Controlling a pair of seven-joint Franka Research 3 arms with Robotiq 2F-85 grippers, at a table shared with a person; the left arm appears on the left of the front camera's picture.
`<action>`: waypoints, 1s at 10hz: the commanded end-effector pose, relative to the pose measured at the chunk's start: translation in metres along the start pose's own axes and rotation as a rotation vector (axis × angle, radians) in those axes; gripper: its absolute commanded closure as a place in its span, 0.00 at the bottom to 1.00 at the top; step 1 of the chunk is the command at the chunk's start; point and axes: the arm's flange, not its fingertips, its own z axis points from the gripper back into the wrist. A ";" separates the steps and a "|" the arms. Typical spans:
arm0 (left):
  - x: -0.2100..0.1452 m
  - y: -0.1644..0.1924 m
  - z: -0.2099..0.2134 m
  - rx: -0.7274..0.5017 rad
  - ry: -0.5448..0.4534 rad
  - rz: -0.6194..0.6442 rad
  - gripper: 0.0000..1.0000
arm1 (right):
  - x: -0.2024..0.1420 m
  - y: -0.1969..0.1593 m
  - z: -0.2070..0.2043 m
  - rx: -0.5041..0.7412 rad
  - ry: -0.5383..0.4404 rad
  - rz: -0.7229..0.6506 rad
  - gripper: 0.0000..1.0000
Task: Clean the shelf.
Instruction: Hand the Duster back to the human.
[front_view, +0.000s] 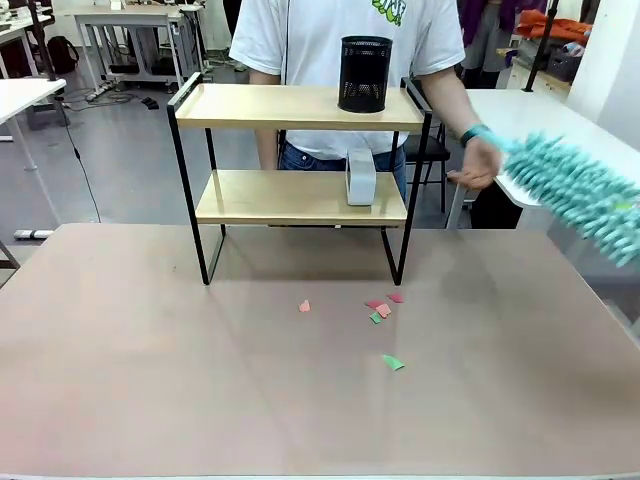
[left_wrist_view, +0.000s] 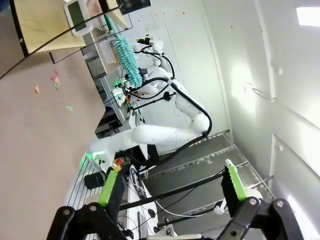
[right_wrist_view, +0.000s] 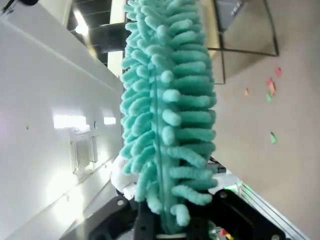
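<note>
The shelf (front_view: 300, 150) stands at the table's far middle, two light boards in a black frame. On its top board sits a black mesh cup (front_view: 364, 74), and a small grey box (front_view: 360, 177) sits on the lower one. A fluffy teal duster (front_view: 585, 192) reaches in from the right, its tip right of the shelf beside the person's hand (front_view: 480, 165). In the right wrist view my right gripper (right_wrist_view: 167, 226) is shut on the base of the duster (right_wrist_view: 167, 110). My left gripper (left_wrist_view: 172, 186) stands open and empty, raised off the table, with the shelf (left_wrist_view: 45, 20) far off.
Several small red and green paper scraps (front_view: 382, 310) lie on the pink tabletop (front_view: 150, 380) in front of the shelf. The person in a white shirt (front_view: 330, 30) stands behind the shelf. A white table (front_view: 530, 110) stands at the back right.
</note>
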 end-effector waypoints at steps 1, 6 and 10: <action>0.003 0.001 0.004 0.006 0.005 0.003 0.00 | -0.058 -0.039 -0.051 -0.014 -0.007 0.000 1.00; 0.003 0.001 0.004 0.006 0.005 0.003 0.00 | 0.013 -0.038 -0.024 -0.035 0.021 -0.030 1.00; 0.003 0.001 0.004 0.006 0.005 0.003 0.00 | 0.016 -0.039 -0.025 -0.044 0.004 -0.028 0.37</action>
